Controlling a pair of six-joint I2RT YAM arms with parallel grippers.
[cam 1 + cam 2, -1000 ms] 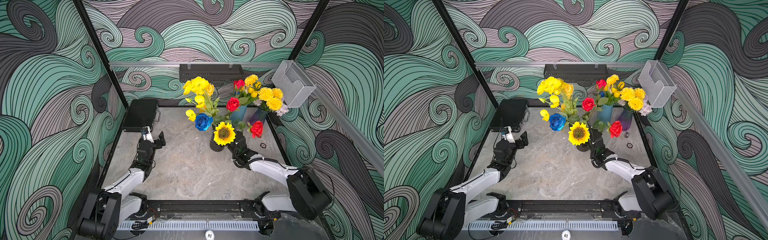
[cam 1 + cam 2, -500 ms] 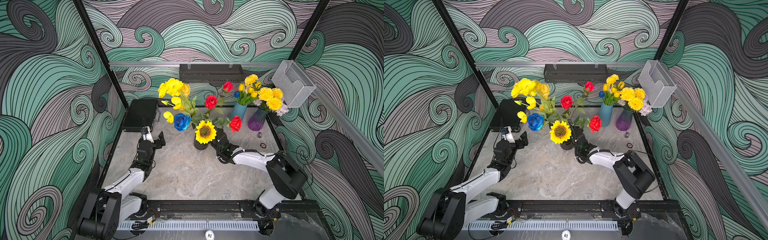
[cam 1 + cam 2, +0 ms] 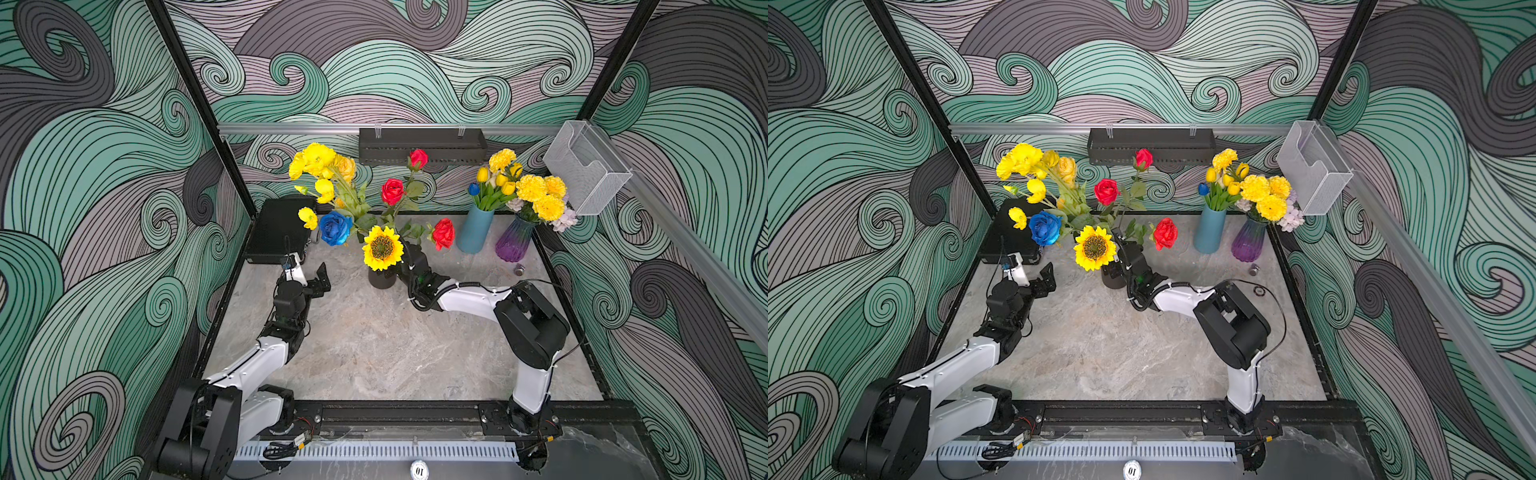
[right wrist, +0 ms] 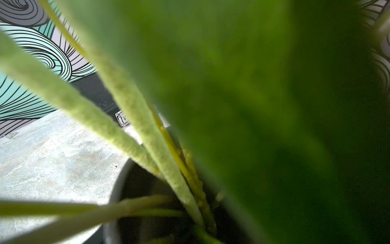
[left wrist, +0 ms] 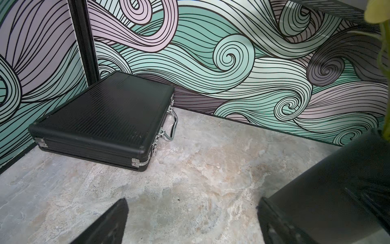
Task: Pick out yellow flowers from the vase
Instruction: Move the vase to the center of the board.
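Right hand [image 3: 412, 262] half hidden among black vase [image 3: 380, 281] foliage

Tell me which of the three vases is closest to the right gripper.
The dark vase holding the sunflower, mid-table: the right gripper is right against it. The blue vase and the purple vase stand apart, farther back.

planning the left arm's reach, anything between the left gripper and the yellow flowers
The blue rose hangs low on that side, seemingly between the left gripper and the stems of the yellow flowers; nothing else visible does.
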